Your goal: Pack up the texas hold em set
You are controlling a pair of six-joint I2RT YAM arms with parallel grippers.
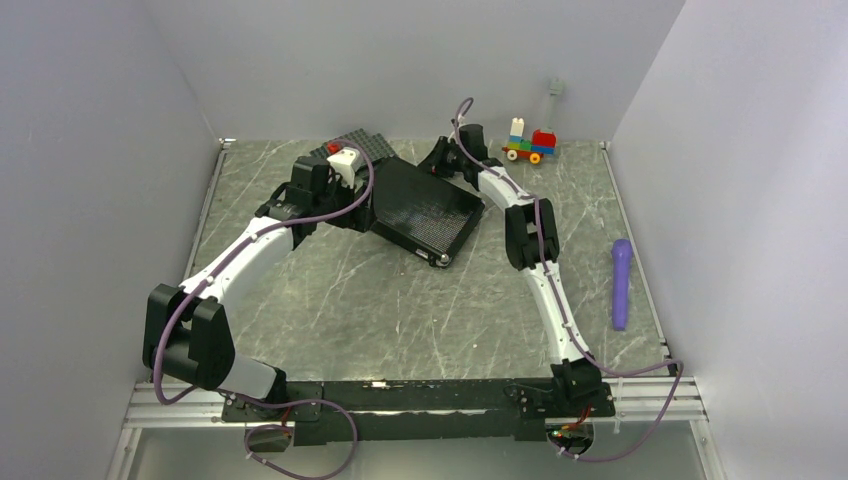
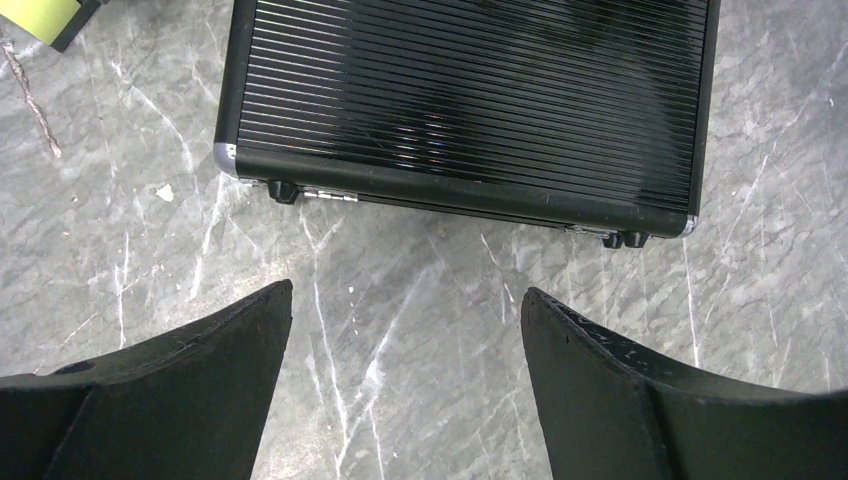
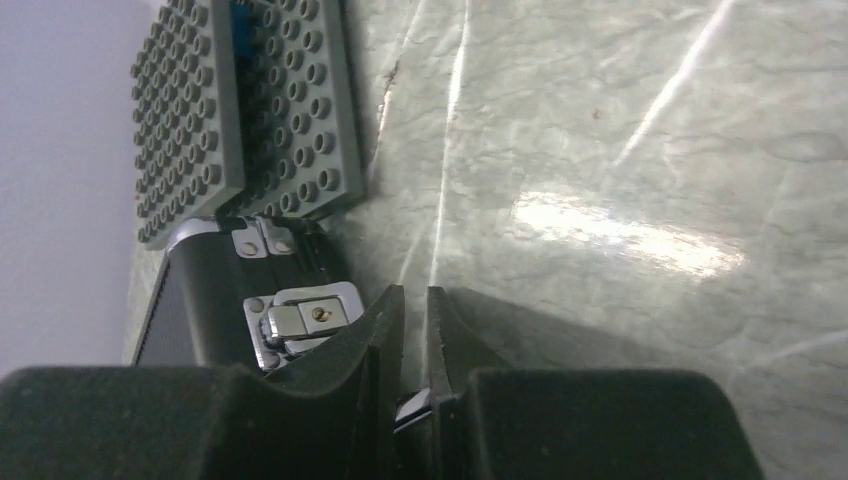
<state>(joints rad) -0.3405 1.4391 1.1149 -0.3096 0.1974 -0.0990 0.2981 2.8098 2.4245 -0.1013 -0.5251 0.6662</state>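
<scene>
briefcase (image 1: 425,208): closed, upper centre of the top view.
left jaws: spread, empty.
right jaws: nearly pressed together beside latch (image 3: 305,320).
risk: pushing the latch may skid the unbraced case.

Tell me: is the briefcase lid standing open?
No, the briefcase lies closed in the left wrist view, its ribbed top flat with no gap showing.

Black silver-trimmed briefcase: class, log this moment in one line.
black silver-trimmed briefcase: closed | left gripper: open, apart | right gripper: nearly shut, beside silver latch
</scene>
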